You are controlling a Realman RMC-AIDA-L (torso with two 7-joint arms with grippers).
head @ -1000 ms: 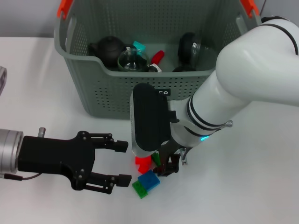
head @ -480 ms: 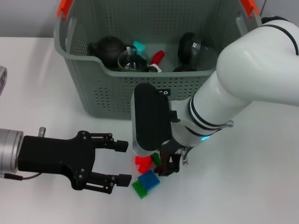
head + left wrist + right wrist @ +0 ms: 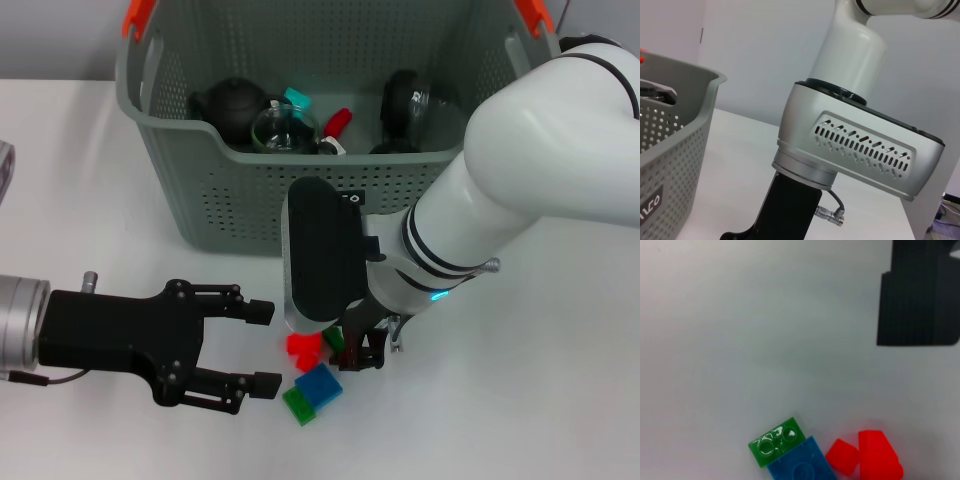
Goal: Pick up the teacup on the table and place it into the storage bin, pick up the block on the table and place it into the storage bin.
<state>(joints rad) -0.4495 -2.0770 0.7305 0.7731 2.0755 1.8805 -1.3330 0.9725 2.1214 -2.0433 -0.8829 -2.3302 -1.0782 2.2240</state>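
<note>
The blocks lie in a small cluster on the white table in front of the storage bin [image 3: 250, 200]: a red block [image 3: 304, 347], a blue block [image 3: 320, 384] and a green block [image 3: 297, 405]. The right wrist view looks down on the same red block [image 3: 879, 460], blue block [image 3: 800, 471] and green block [image 3: 777, 442]. My right gripper [image 3: 360, 352] hangs low at the right edge of the cluster, beside the red block. My left gripper [image 3: 263, 348] stands open just left of the blocks, holding nothing. I cannot pick out the teacup.
The bin holds a black teapot [image 3: 232, 105], a glass vessel [image 3: 283, 128], a red piece [image 3: 337, 122] and a dark round item [image 3: 405, 100]. My right arm's wrist housing [image 3: 855, 145] fills the left wrist view, with the bin wall [image 3: 670, 165] beside it.
The red block has shifted very slightly to the left. Both arms stay almost where they were.
</note>
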